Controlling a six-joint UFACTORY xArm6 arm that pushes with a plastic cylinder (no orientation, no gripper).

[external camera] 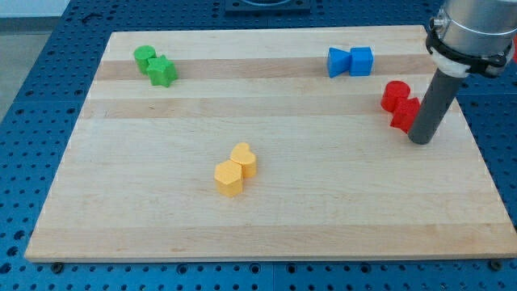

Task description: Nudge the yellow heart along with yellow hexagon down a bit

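Note:
The yellow heart (244, 158) and the yellow hexagon (229, 178) sit touching each other a little left of the board's middle, the hexagon at the heart's lower left. My tip (420, 140) rests on the board far to the view's right of them, just below and right of two red blocks.
Two red blocks (400, 103) touch each other by my tip. A blue pair (350, 61) sits at the top right. A green cylinder (145, 57) and a green star (162, 72) sit at the top left. The wooden board (266, 226) lies on a blue perforated table.

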